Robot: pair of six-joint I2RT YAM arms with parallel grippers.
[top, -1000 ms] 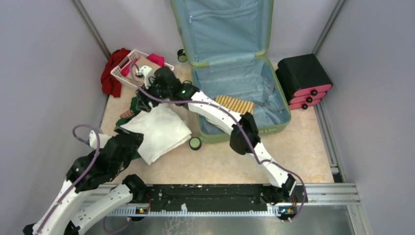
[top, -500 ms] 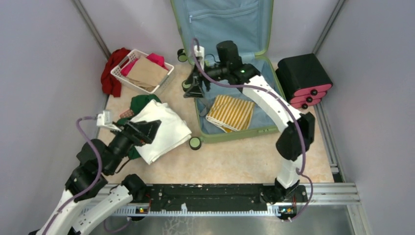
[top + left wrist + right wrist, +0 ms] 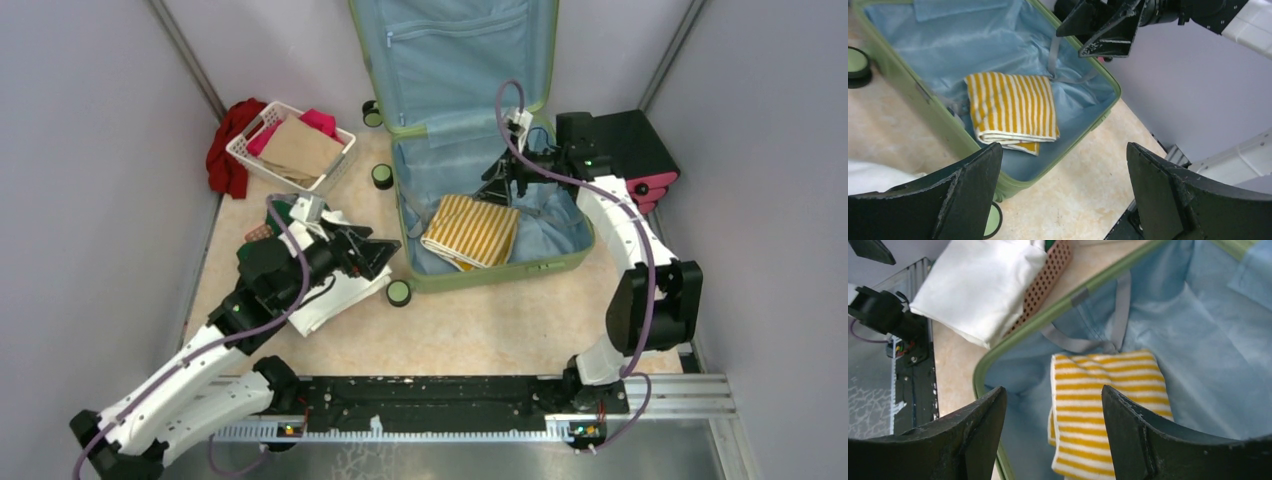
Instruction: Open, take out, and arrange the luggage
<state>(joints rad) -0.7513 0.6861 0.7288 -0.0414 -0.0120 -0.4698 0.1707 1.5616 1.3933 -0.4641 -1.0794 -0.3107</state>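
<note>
The sage-green suitcase [image 3: 575, 215] lies open on the floor, its lid leaning on the back wall, light blue lining showing. A folded yellow-and-white striped cloth [image 3: 471, 231] lies in its lower half; it also shows in the left wrist view [image 3: 1010, 107] and the right wrist view [image 3: 1108, 405]. My right gripper [image 3: 497, 188] is open and empty, hovering over the suitcase just above the striped cloth. My left gripper [image 3: 378, 252] is open and empty, above a folded white cloth [image 3: 335, 295] left of the suitcase.
A white basket [image 3: 243, 152] with tan and pink clothes stands at the back left, a red garment [image 3: 225, 150] beside it. Green clothes and a terracotta basket [image 3: 258, 233] lie under the white cloth. Black-and-pink stacked cases [image 3: 625, 160] stand right of the suitcase. Walls close in on both sides.
My right gripper swung from the white basket across to the suitcase's right half. My left arm extended forward from the near left to above the white cloth.
</note>
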